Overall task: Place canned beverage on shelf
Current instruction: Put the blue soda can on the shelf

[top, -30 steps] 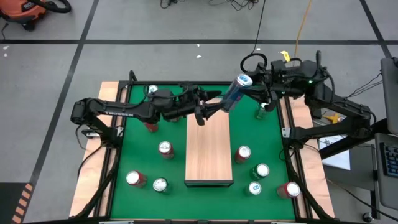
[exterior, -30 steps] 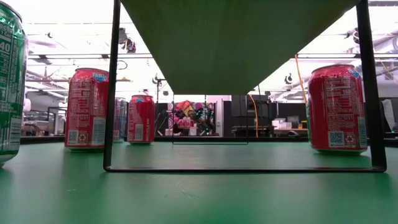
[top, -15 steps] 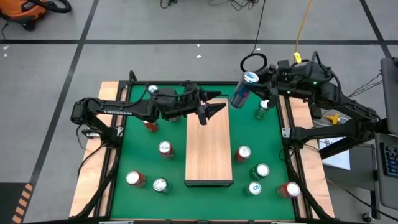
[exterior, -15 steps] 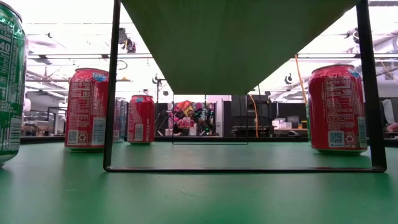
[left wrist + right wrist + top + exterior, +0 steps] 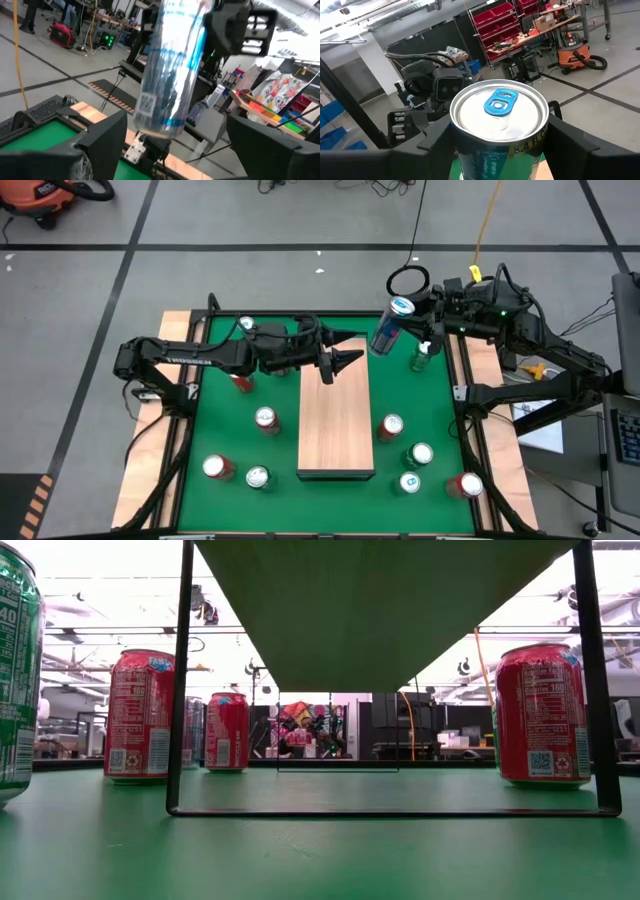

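- Shelf point(image 5: 336, 420): long pale wood block at the middle of the green table point(image 5: 220, 435), raised on a thin black frame; its top is bare.
- Blue can point(image 5: 388, 326): tall, silver lid with blue tab, tilted, held in the air beyond the shelf's far right corner.
- Right gripper point(image 5: 408, 328): clamped on the blue can, fingers on either side of the body.
- Left gripper point(image 5: 347, 350): fingers spread, nothing between them, above the shelf's far end, pointing towards the blue can and just apart from it.
- Red cans point(image 5: 265, 419) and green cans point(image 5: 258, 477): upright on the table on both sides of the shelf.
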